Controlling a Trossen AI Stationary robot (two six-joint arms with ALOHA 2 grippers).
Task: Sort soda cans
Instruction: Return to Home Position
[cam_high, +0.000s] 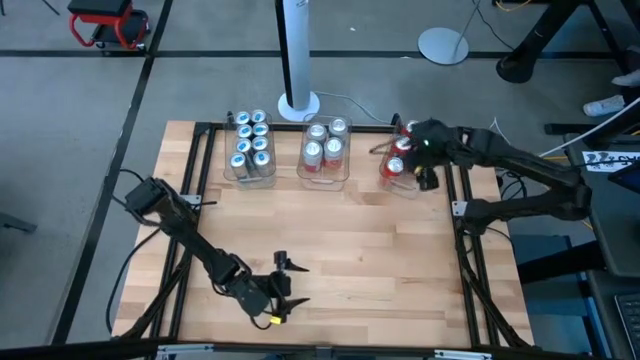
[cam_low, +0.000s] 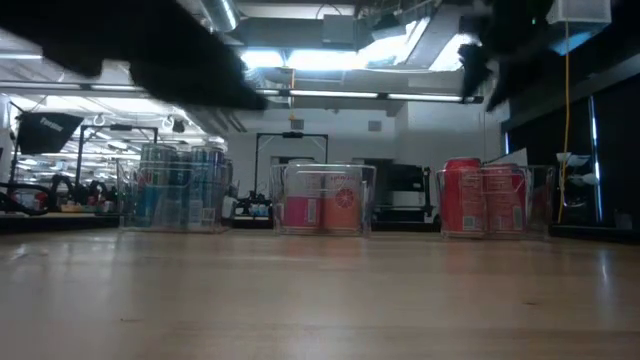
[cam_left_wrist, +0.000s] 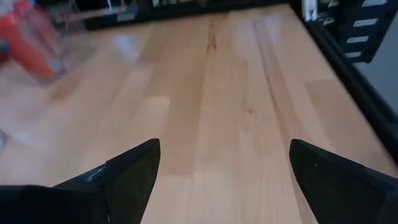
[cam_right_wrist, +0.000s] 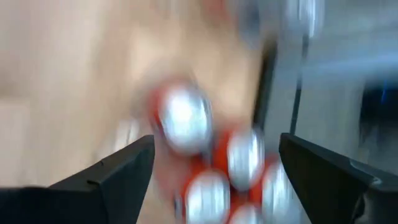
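Three clear tubs stand in a row along the table's far edge. The left tub (cam_high: 250, 150) holds teal-blue soda cans (cam_low: 175, 190), the middle tub (cam_high: 323, 152) holds silver and pale red cans (cam_low: 325, 200), and the right tub (cam_high: 398, 168) holds red cans (cam_right_wrist: 183, 121). All the cans stand upright on their bases. My right gripper (cam_right_wrist: 216, 149) hovers open above the right tub (cam_low: 490, 200), with nothing between its fingers. My left gripper (cam_left_wrist: 224, 146) is open over bare wood near the table's near-left part (cam_high: 290, 282), far from the tubs.
Black frame rails (cam_high: 465, 210) run along the table's sides and far edge. A white pole on a round base (cam_high: 298, 103) stands just behind the far edge. A wide stretch of bare wood (cam_high: 340, 240) lies between the tubs and my left gripper.
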